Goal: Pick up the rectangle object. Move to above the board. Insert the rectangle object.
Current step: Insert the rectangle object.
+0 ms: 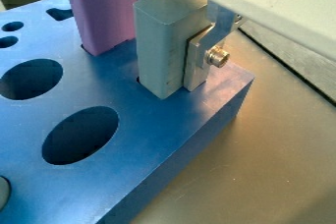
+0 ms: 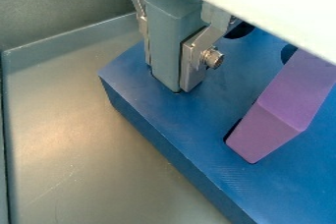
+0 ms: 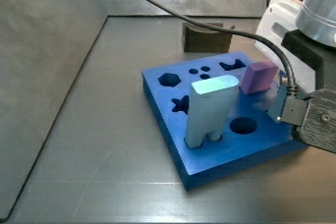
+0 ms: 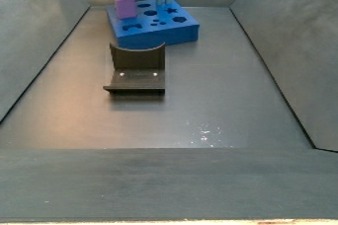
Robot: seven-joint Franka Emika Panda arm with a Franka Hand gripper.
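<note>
My gripper (image 1: pixel 168 63) is shut on the rectangle object (image 1: pixel 160 41), a pale blue-grey bar with flat sides, held upright. It shows the same way in a wrist view (image 2: pixel 168 31). A silver finger (image 1: pixel 199 59) with a screw presses one flat side. The bar's lower end meets the top of the royal-blue board (image 1: pixel 184 140) close to a corner; I cannot tell how deep it sits. In a side view the gripper (image 3: pixel 292 98) stands at the board's (image 3: pixel 223 154) right edge, and the bar shows only as a thin blue strip (image 3: pixel 278 88).
A short pink block (image 1: pixel 102 17) stands in the board right beside the bar. A thicker pale post (image 3: pixel 210 110) stands in another cutout. Round cutouts (image 1: pixel 79 135) lie open. The fixture (image 3: pixel 210 37) (image 4: pixel 136 71) stands on the floor beyond the board. Grey walls enclose the floor.
</note>
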